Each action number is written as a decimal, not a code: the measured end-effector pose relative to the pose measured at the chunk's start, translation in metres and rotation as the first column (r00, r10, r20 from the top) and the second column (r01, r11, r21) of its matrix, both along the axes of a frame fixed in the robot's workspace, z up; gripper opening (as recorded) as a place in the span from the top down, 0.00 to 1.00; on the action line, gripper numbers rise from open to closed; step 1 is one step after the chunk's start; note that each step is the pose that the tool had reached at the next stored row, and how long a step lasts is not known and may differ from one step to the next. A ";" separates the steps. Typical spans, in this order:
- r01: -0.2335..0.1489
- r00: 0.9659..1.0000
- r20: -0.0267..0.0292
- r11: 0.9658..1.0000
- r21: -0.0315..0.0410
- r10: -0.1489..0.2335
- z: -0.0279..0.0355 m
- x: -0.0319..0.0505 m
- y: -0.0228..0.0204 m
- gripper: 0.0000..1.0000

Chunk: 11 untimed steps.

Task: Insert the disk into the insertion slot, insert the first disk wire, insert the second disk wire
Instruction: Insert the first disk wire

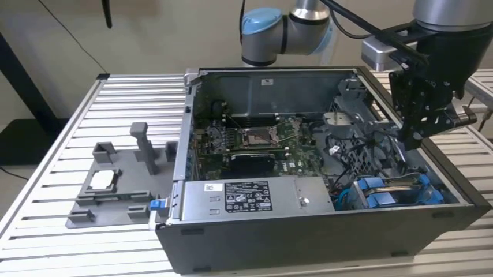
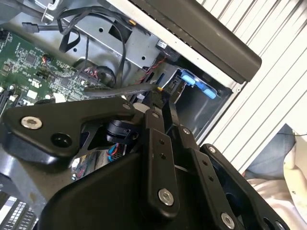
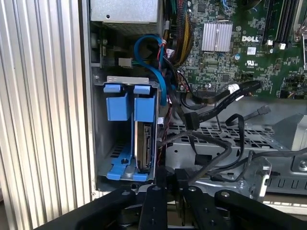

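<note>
The disk [image 3: 144,143] stands on edge in the insertion slot [image 3: 128,80], a grey metal bay in the corner of the open computer case, with its blue carrier tabs [image 3: 144,108] towards the case opening. In the exterior view the disk [image 1: 400,186] sits between blue carriers at the case's near right. My gripper [image 1: 410,141] hangs above the case's right side, over the drive cage. In the second wrist view the gripper [image 2: 156,91] is shut, and a black wire [image 2: 115,90] runs up to its fingertips. In the first wrist view the gripper [image 3: 170,173] is close beside the bay.
Loose black cables [image 3: 216,96] lie across the metal cage beside the bay. The motherboard [image 1: 254,138] and a power supply [image 1: 254,196] fill the case. A grey plastic tray [image 1: 135,199] with posts and a silver chip [image 1: 103,180] lies on the slatted table [image 1: 46,173].
</note>
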<state>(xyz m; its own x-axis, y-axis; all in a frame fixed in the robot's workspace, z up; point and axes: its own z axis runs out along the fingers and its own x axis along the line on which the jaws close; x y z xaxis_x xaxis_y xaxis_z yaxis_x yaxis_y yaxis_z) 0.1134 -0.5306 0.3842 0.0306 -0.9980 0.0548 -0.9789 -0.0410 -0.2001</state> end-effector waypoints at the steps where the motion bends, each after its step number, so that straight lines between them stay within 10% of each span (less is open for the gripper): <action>1: 0.000 1.000 0.000 1.000 0.000 0.000 -0.0001 0.0000 0.0000 0.81; 7: 0.000 1.000 -0.001 1.000 0.000 0.000 -0.0001 0.0007 0.0000 0.81; 11: 0.000 0.999 -0.034 1.000 -0.004 0.000 -0.0004 0.0040 -0.0011 0.81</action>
